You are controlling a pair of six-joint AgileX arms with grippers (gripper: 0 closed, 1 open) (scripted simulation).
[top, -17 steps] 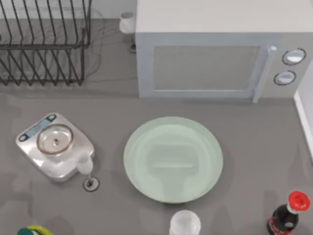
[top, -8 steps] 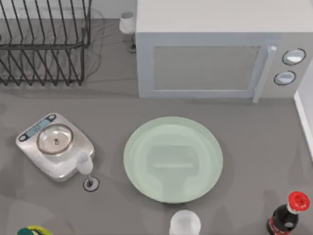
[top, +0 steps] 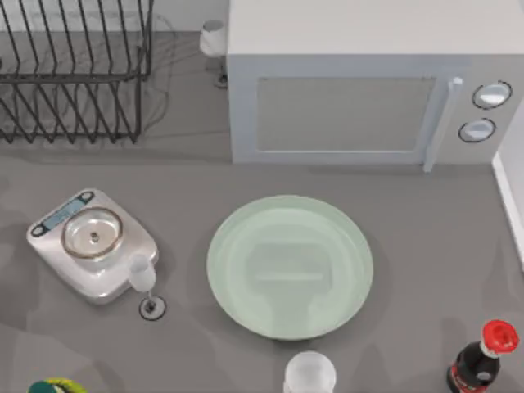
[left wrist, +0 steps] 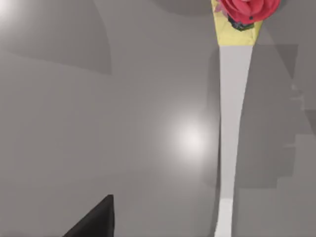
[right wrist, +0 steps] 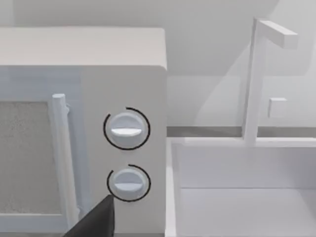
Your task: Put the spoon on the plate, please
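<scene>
My left wrist camera looked down on the spoon (left wrist: 231,123) lying on the table, off the plate (top: 290,266) (finger spacing I couldn't tell), so a badly centred descent risked nudging that thin handle aside.

Grey table (top: 426,221): plate (top: 290,266) centre, scale (top: 92,244) left, glass (top: 144,282) beside it, microwave (top: 368,82) and rack (top: 74,70) at back, bottle (top: 481,360) front right, spoon (left wrist: 232,123) lying flat.

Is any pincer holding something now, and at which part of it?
Nothing is visibly held. The spoon lies on the table, untouched, seen from the left wrist.
</scene>
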